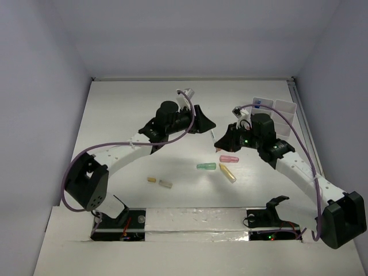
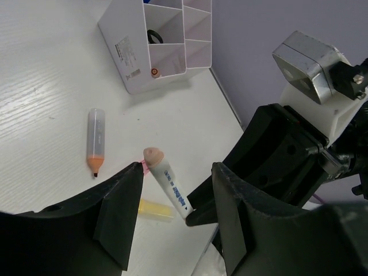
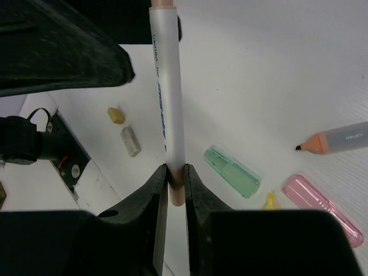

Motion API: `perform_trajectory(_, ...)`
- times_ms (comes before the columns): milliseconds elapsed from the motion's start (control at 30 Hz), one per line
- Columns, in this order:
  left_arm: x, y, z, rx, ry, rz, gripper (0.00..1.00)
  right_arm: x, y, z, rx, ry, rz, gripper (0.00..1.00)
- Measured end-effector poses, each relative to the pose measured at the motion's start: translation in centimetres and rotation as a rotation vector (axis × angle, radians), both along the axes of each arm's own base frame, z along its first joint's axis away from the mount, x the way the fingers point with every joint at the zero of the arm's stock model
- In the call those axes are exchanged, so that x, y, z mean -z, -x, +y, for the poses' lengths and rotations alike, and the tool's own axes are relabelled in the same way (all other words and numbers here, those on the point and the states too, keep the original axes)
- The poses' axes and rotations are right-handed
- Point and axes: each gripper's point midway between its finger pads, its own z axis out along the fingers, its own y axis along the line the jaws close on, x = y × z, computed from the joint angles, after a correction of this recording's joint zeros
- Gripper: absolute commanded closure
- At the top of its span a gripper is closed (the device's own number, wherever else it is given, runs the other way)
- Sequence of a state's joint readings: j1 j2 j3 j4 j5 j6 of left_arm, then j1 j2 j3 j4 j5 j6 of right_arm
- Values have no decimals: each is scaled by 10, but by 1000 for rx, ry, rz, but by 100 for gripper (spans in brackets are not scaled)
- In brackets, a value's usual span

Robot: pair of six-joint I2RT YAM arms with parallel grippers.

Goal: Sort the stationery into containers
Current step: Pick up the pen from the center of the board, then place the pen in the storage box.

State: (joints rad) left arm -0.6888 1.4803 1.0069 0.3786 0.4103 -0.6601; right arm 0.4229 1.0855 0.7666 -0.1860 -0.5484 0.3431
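My right gripper (image 3: 175, 172) is shut on the tan end of a white pen (image 3: 167, 92) with blue print, held above the table. In the left wrist view the pen (image 2: 169, 185) stands between the fingers of my open left gripper (image 2: 177, 169), which do not clamp it. The two grippers meet mid-table in the top view, left gripper (image 1: 206, 124) and right gripper (image 1: 219, 140). The white organizer tray (image 2: 129, 52) stands beyond them; it also shows in the top view (image 1: 286, 108). On the table lie an orange marker (image 2: 95, 141), a green marker (image 3: 233, 171), a pink marker (image 3: 322, 210) and a yellow marker (image 3: 269, 200).
A yellow eraser (image 1: 152, 180) and a grey eraser (image 1: 165, 184) lie on the near left part of the table. One tray compartment holds a dark ring-shaped item (image 2: 154, 38). The table's right edge runs just past the tray.
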Motion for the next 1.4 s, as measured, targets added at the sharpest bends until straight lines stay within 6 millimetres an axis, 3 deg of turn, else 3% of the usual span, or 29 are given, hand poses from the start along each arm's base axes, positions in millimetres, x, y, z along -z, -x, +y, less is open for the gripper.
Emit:
perform_trajectory(100,1,-5,-8,7,0,-1,54,-1,1,2,-12,-11,-11,100)
perform_trajectory(167,2,-7,-12,5,0,-3,59,1,2,3,-17,-13,-9,100)
perform_trajectory(267,2,-11,-13,-5,1,-8,76,0,2,3,-20,-16,-11,100)
perform_trajectory(333,1,-12,-13,-10,3,-12,82,-2,2,3,-20,-19,-19,100)
perform_trajectory(467,-1,-11,-16,-8,11,-20,84,-5,3,3,-17,-24,-30,100)
perform_trajectory(533,-3,-10,-18,-7,18,-18,100,-5,3,2,-15,-25,-30,100)
perform_trajectory(600,-5,-7,-20,0,27,-19,100,-3,3,2,-10,-22,-27,100)
perform_trajectory(667,-5,-6,-22,2,29,-21,100,-3,3,1,-7,-23,-23,90)
perform_trajectory(700,-5,-6,-22,2,29,-21,100,-3,3,1,-4,-23,-22,80)
perform_trajectory(733,-5,-7,-22,1,29,-20,100,-3,3,1,2,-23,-21,59)
perform_trajectory(767,-5,-7,-22,-1,29,-20,100,-3,2,0,13,-24,-16,50)
perform_trajectory(1033,-22,-13,-24,-13,45,-52,100,-7,-10,-10,126,-15,-25,11)
perform_trajectory(1200,-39,-22,-27,-35,58,-93,100,-19,-17,-30,264,1,-65,7)
perform_trajectory(1300,-49,-33,-33,-50,68,-122,100,-35,-19,-54,401,12,-122,8)
perform_trajectory(1400,-56,-48,-45,-60,76,-153,100,-55,-20,-84,561,14,-194,2)
